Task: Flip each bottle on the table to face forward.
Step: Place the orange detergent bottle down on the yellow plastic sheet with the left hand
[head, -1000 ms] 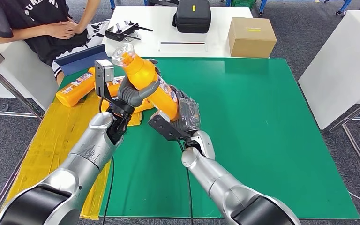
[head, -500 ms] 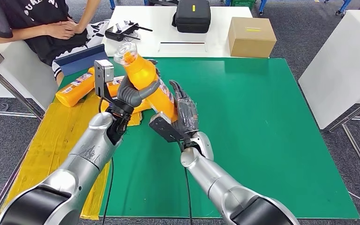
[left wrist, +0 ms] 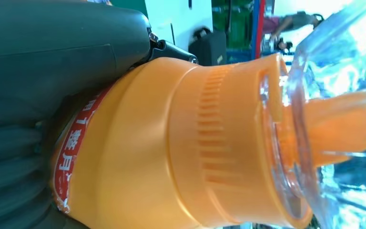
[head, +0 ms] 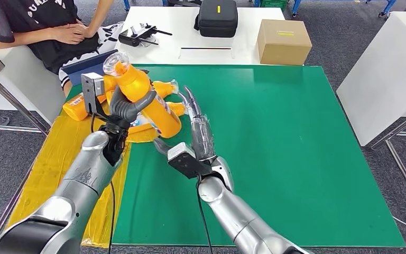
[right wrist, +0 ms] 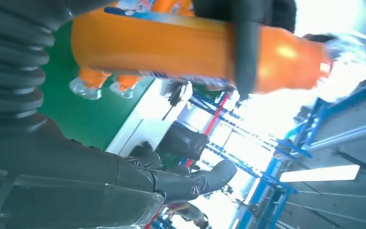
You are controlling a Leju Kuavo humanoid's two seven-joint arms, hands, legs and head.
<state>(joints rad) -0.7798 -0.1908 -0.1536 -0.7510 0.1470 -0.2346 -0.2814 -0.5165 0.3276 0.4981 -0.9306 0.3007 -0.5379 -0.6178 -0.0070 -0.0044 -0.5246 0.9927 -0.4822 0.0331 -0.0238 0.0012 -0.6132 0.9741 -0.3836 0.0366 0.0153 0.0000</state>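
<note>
Two silver robot arms are reaching forward over a green mat [head: 296, 159]. The right hand [head: 196, 129] is hovering with fingers stretched out and apart, holding nothing, just right of the lifted bottle. The left hand [head: 129, 106] is gripping one orange bottle [head: 142, 95] around its body, holding it tilted off the table with its clear cap pointing up and away to the left. Beyond that hand, at least two more orange bottles are lying on a yellow sheet [head: 58, 159]: one [head: 79, 105] to its left, another [head: 168, 89] just behind. Farther off, one cardboard box [head: 284, 41] and one black case [head: 218, 17] are sitting on a white table, and one person is sitting at far left.
</note>
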